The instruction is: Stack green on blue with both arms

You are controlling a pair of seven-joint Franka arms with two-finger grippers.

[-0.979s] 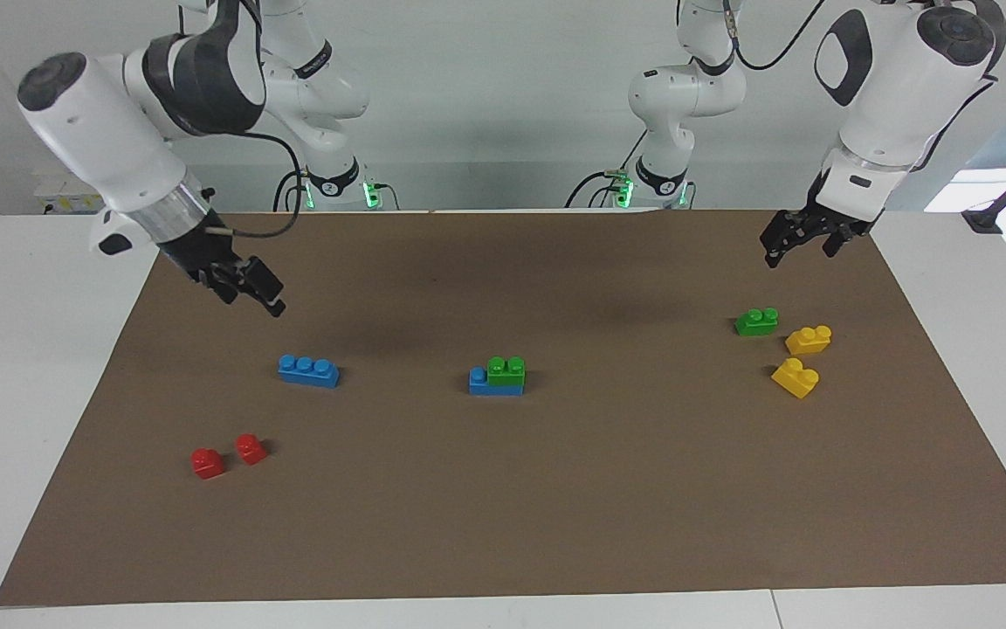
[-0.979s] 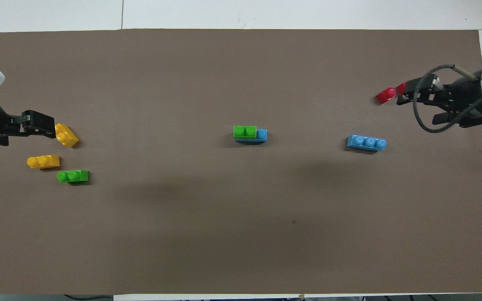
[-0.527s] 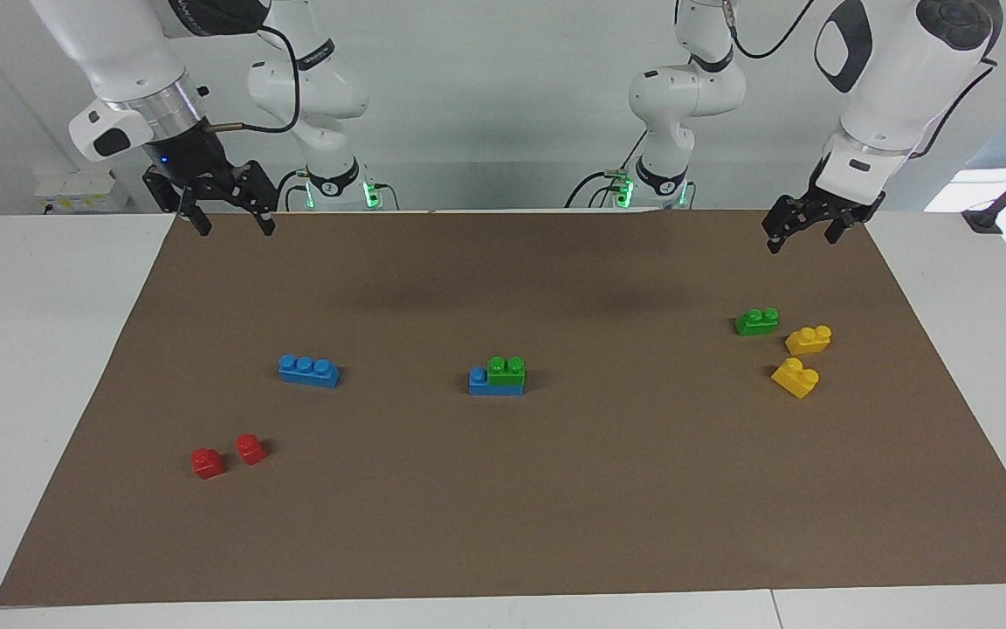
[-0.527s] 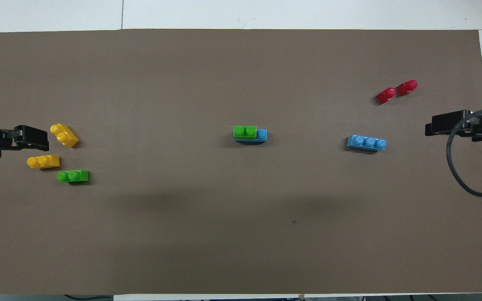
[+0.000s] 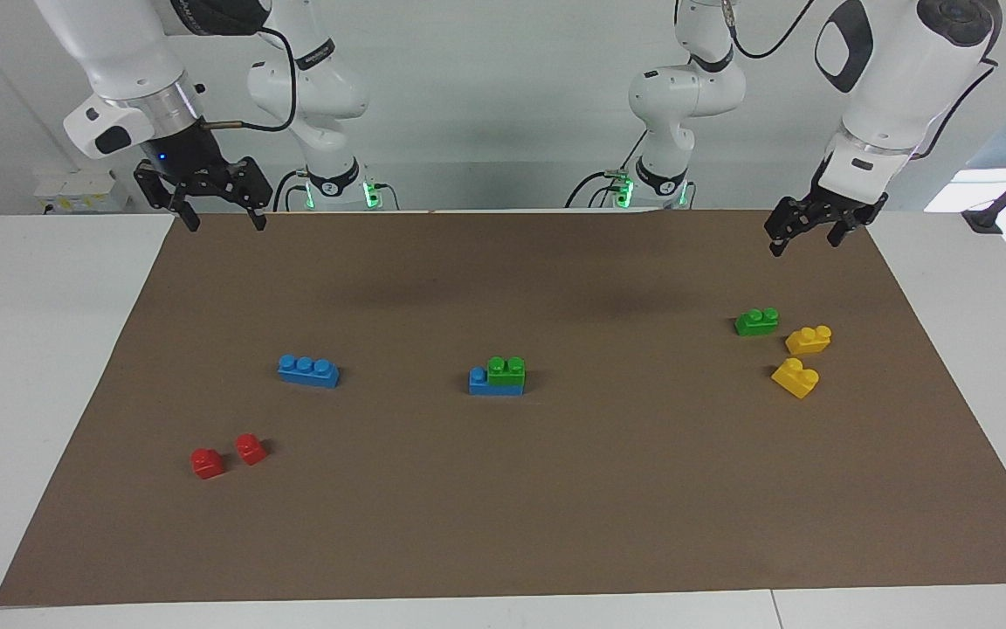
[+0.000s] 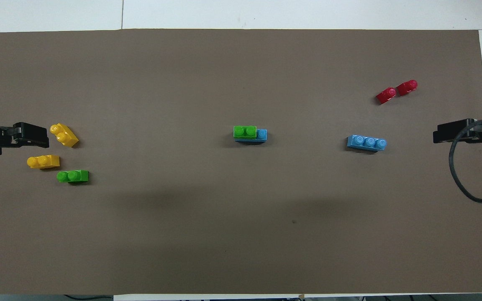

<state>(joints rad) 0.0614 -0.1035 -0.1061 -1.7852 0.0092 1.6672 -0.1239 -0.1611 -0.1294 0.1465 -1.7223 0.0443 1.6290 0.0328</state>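
Note:
In the middle of the brown mat (image 5: 555,489) a green brick (image 5: 506,370) (image 6: 244,131) sits on a blue brick (image 5: 478,383) (image 6: 262,134), leaving one blue stud bare. A second blue brick (image 5: 308,370) (image 6: 366,142) lies alone toward the right arm's end. A second green brick (image 5: 756,321) (image 6: 73,176) lies toward the left arm's end. My right gripper (image 5: 217,220) (image 6: 446,131) hangs open and empty, high over the mat's edge at its own end. My left gripper (image 5: 804,240) (image 6: 36,136) hangs open and empty over the mat at its end, touching no brick.
Two yellow bricks (image 5: 809,339) (image 5: 795,377) lie beside the loose green brick. Two small red bricks (image 5: 207,462) (image 5: 251,448) lie farther from the robots than the loose blue brick. White tabletop (image 5: 49,349) surrounds the mat.
My right gripper has risen higher and drawn back to the mat's edge at its end. The left gripper shifted only slightly. No brick moved.

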